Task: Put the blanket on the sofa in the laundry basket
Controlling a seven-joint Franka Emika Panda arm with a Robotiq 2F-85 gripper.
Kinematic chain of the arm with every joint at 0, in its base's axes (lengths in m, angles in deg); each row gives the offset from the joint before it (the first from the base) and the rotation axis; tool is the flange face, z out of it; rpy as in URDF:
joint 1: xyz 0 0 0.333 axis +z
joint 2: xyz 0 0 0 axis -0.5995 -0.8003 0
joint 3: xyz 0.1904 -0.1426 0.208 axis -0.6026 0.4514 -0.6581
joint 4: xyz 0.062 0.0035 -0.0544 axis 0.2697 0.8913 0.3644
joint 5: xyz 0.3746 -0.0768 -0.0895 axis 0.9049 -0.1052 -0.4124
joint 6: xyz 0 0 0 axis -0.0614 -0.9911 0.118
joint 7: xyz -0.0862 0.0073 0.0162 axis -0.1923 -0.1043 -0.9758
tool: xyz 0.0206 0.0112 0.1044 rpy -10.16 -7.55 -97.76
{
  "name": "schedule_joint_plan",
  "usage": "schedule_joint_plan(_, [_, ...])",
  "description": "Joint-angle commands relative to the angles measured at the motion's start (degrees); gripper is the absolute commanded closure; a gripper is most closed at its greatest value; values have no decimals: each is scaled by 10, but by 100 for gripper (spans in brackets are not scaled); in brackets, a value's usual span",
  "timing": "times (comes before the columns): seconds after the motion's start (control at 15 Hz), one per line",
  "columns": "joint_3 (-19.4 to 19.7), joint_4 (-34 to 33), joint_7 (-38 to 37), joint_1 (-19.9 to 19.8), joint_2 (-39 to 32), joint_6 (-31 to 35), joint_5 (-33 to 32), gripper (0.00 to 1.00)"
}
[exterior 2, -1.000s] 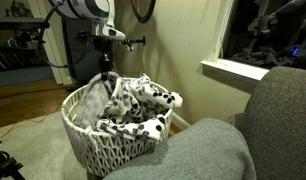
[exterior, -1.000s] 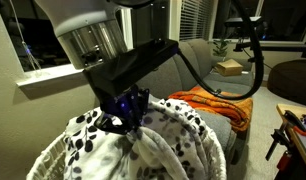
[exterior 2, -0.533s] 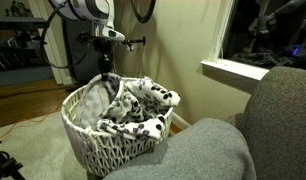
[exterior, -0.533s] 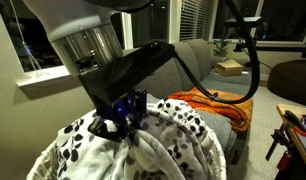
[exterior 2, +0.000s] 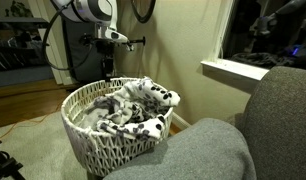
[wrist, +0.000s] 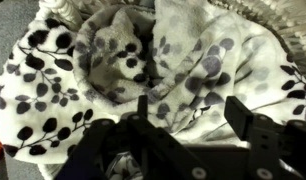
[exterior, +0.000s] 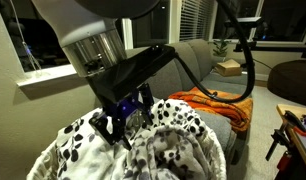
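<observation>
A room at night; in an exterior view the robot arm [exterior: 93,40] fills the upper left and centre of the frame and hides much of what lies behind it; a black cable [exterior: 248,60] loops down at the upper right. Behind the arm, at centre right, stands the grey sofa [exterior: 193,55]; an orange blanket [exterior: 208,100] lies on it. A small cardboard box [exterior: 230,68] sits further back, and a dark round pouffe [exterior: 293,75] shows at the right edge; a dark window [exterior: 33,45] takes the upper left corner. In an exterior view the sofa's grey padding fills the lower right; a pale window sill [exterior 2: 233,70] juts out above it at the right; wooden floor [exterior 2: 23,105] shows at the left edge.

The laundry basket [exterior 2: 103,150], round and woven of cream cord with a thick braided rim, stands on the floor at lower centre left, just beside the sofa. The spotted blanket [exterior 2: 133,105], white with black leaf marks, lies heaped inside the basket; some folds hang over the rim on the side towards the sofa. The gripper [exterior 2: 110,72] hangs over the far part of the basket, just above the cloth. In the wrist view the spotted blanket fills the frame in rumpled folds; the two dark fingers [wrist: 238,115] at the bottom edge stand wide apart, with nothing held between them.
</observation>
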Motion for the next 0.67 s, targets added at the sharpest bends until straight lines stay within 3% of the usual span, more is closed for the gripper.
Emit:
schedule_joint_plan(0.0, [4,14,-3,-11,8,-8,-3,0])
schedule_joint_plan(0.6, [7,6,0,-26,-4,-2,-1,0])
